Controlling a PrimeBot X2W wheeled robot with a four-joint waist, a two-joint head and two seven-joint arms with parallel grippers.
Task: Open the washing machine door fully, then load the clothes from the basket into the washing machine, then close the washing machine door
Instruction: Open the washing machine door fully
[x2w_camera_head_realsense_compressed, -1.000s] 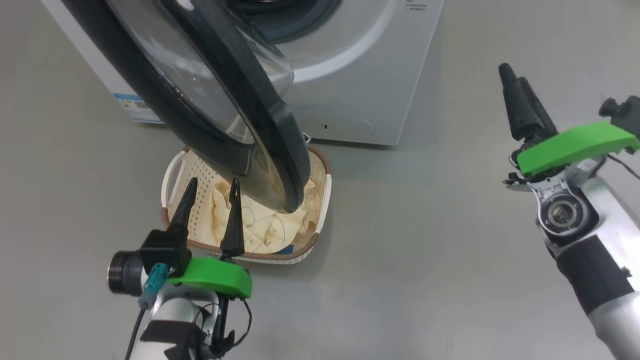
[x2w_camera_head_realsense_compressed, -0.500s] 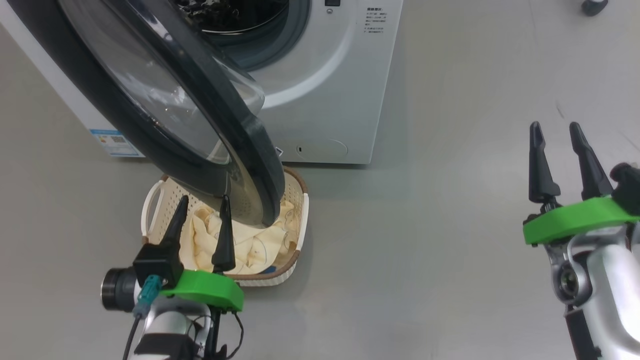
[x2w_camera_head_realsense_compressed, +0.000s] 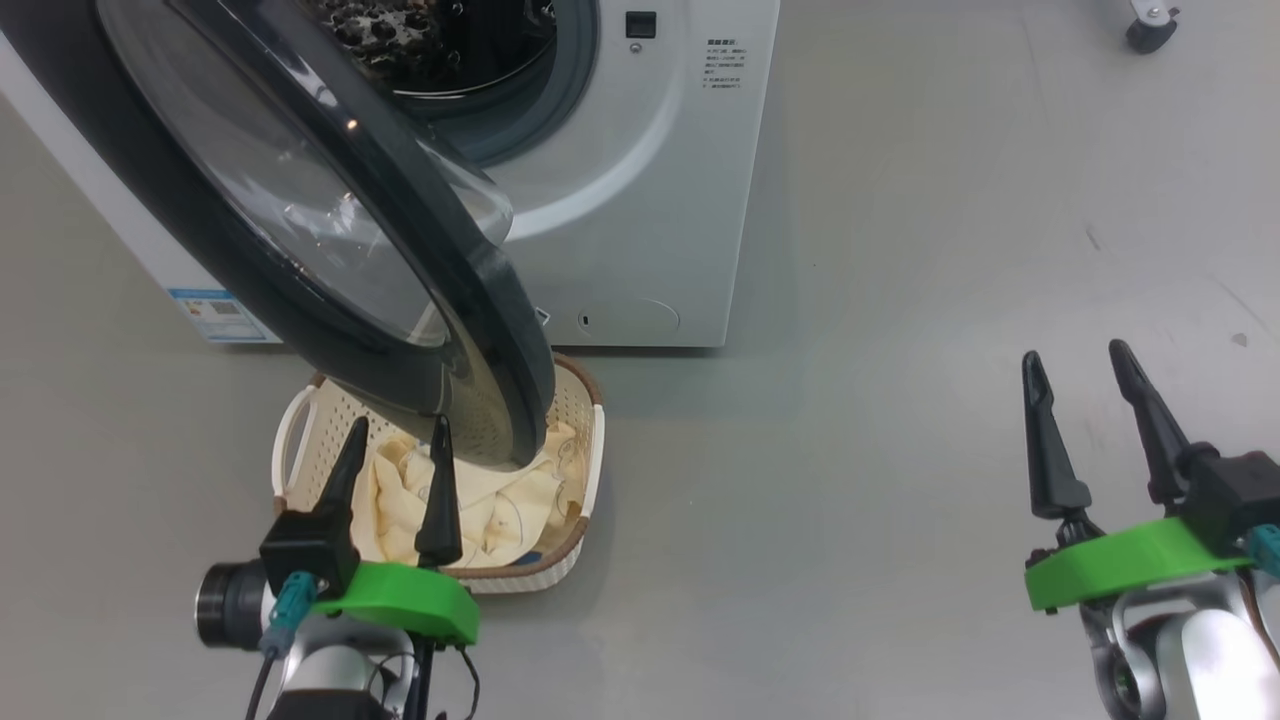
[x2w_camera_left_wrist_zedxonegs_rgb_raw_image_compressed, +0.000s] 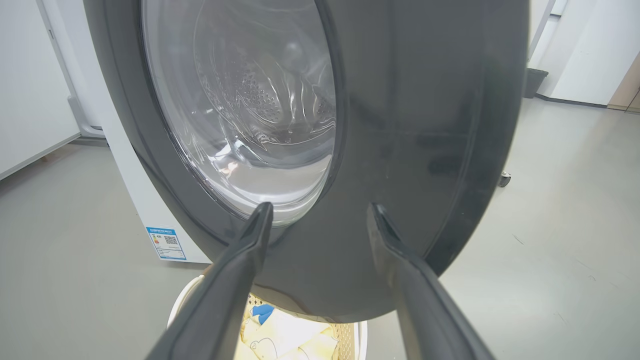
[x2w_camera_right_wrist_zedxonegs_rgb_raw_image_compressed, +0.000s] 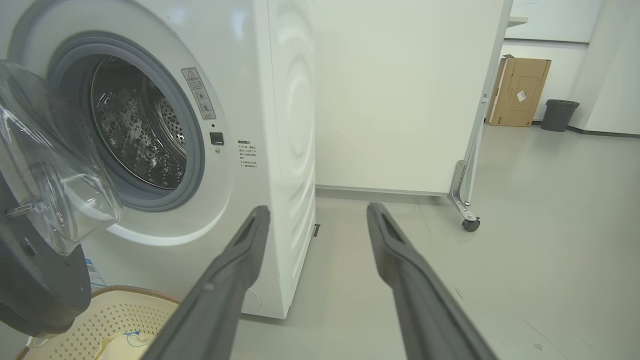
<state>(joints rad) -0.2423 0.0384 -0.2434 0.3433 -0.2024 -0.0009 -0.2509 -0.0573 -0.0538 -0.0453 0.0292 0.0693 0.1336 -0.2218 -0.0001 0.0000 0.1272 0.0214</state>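
Two grippers, jaws wide and empty, over smooth grey floor (x2w_camera_head_realsense_compressed: 850, 480).
Left gripper (x2w_camera_head_realsense_compressed: 399, 425) points over the basket (x2w_camera_head_realsense_compressed: 592, 455) beneath the washing machine door (x2w_camera_head_realsense_compressed: 490, 300); right gripper (x2w_camera_head_realsense_compressed: 1074, 352) hovers well to the right.

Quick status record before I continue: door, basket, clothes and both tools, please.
washing machine door: open, swung out over the basket
basket: on the floor in front of the washing machine
clothes: in the basket
left tool: open, empty, at the basket's near side, facing the door's outer face
right tool: open, empty, off to the right above the floor
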